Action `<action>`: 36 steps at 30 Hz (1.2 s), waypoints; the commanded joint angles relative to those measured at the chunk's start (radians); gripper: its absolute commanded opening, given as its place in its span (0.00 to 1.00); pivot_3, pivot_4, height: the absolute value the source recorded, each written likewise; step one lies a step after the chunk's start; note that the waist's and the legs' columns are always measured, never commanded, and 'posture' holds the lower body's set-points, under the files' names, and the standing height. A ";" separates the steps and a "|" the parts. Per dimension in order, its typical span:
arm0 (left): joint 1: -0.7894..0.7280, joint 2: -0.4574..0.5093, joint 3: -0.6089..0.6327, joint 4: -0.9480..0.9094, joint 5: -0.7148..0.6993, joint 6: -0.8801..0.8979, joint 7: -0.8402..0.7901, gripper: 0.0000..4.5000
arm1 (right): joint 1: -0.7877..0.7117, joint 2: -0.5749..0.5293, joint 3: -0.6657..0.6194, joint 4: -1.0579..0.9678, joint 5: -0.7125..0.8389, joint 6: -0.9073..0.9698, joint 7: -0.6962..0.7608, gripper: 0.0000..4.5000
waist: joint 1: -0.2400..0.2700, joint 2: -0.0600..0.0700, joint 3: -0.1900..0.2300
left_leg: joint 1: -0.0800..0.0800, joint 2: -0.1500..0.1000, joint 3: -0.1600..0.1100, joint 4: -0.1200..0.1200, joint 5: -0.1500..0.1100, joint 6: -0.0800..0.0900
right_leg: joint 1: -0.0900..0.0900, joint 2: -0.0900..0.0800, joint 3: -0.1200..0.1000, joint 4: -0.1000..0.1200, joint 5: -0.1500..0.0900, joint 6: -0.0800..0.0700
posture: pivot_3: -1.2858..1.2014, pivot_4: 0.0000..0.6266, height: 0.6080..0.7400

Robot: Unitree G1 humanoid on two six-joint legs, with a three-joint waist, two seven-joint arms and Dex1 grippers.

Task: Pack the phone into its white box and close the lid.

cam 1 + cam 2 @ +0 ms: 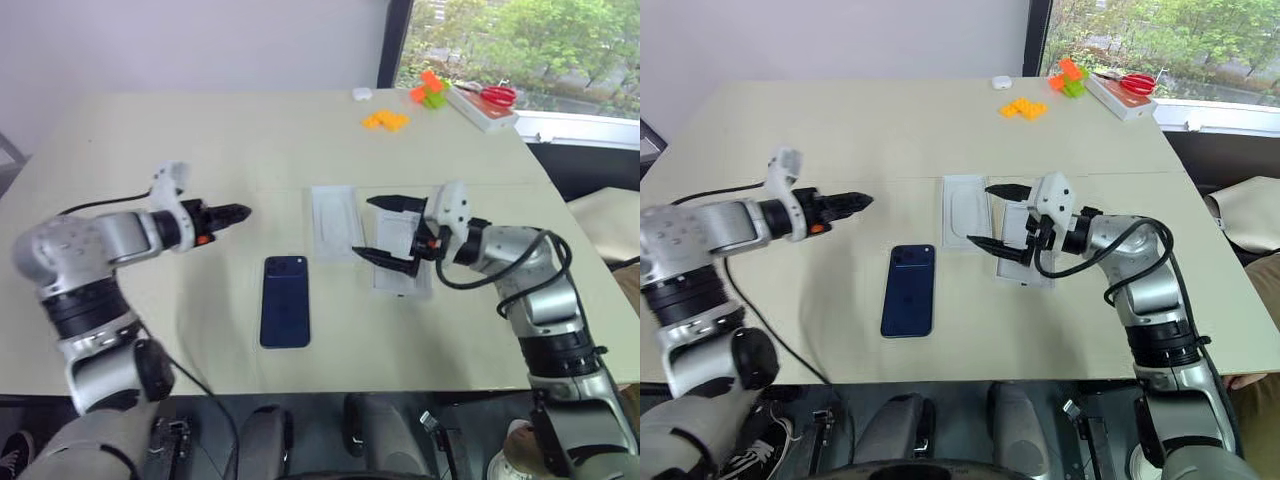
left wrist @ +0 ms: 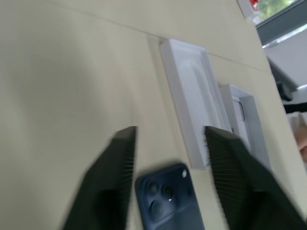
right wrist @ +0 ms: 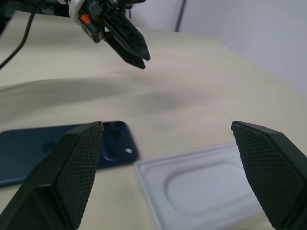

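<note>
The phone [image 1: 285, 302] lies flat on the table, dark navy back up, with its camera cluster at the far end. My left gripper [image 1: 238, 213] hovers above the table to the left of the phone and beyond it. Its fingers are open, with the phone's camera corner [image 2: 168, 201] below the gap. My right gripper [image 1: 364, 226] is wide open and points left, above a shallow white rectangular piece [image 1: 402, 262]. I cannot tell whether that piece is the white box or the lid. Nothing is held.
A white insert with a rounded oblong recess [image 1: 335, 220] lies between the phone and the right gripper. Orange blocks [image 1: 385, 120], green and orange blocks [image 1: 430, 92] and a white case with red scissors [image 1: 485, 103] sit at the far right, by the window.
</note>
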 commanded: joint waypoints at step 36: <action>0.418 0.141 -0.522 -0.039 -1.066 -0.332 0.678 1.00 | -0.013 -0.022 0.413 0.334 -0.843 -0.865 -0.299 0.01 | 0.007 -0.002 -0.004 | 0.008 -0.005 -0.001 0.000 0.000 0.001 | 0.010 -0.003 0.000 -0.003 -0.003 -0.004 | 0.52 0.24 1.00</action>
